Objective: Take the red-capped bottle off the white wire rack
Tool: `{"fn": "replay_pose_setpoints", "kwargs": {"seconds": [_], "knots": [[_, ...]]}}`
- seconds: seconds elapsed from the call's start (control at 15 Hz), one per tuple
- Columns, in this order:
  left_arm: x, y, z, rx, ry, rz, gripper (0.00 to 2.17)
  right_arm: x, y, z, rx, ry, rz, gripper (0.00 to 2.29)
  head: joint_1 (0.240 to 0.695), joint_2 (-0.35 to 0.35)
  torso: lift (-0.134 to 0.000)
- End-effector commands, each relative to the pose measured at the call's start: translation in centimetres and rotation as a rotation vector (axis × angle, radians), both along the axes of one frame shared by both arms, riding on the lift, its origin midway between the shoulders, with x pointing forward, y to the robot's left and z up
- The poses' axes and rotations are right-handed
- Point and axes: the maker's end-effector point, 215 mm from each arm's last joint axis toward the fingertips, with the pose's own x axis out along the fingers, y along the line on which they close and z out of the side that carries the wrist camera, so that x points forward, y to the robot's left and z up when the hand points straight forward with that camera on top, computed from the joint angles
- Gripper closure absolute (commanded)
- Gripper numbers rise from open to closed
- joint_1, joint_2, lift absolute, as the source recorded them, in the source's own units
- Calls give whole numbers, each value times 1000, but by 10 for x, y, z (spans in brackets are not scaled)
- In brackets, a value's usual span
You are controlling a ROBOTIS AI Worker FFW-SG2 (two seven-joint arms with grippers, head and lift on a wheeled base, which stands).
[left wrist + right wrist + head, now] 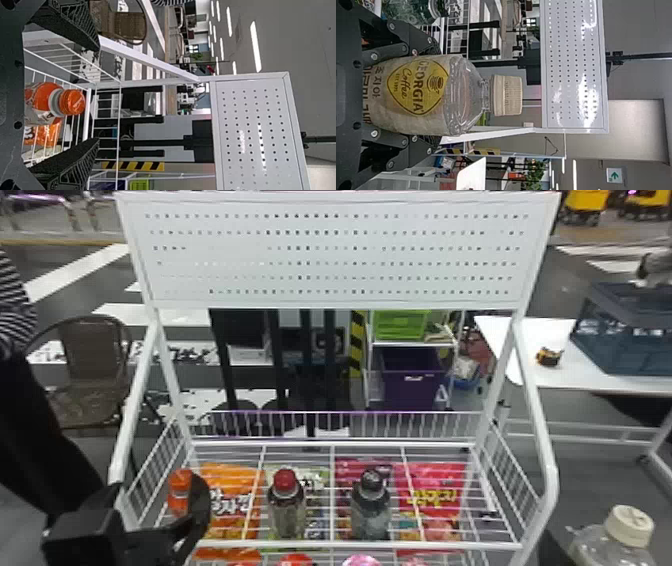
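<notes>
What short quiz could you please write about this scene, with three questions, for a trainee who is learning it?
1. Fill in: In the row on the white wire rack, the red-capped bottle stands between the orange-capped bottle and the bottle with a ____ cap.
2. True or false: The fingers of the left tool stand apart.
3. Which one does the right tool hold?
A) orange-capped bottle
B) cream-capped bottle
C) red-capped bottle

Key: 1 black; 2 true; 3 B
</notes>
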Motion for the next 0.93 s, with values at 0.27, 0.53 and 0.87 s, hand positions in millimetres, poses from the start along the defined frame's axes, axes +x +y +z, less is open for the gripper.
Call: {"fn": "replay_pose_setpoints", "kwargs": {"seconds": [0.27, 0.53, 0.87], "knots": [[-1, 0, 3, 1, -1, -1, 83, 0, 1, 4, 0, -6, 2, 1426, 499, 0, 0], [-5, -1, -2, -3, 8, 1, 83, -2, 1, 4, 0, -8, 2, 1430, 499, 0, 0], [-27, -54, -73, -32, 72, -73, 83, -3, 0, -1, 3, -4, -2, 1430, 499, 0, 0]]}}
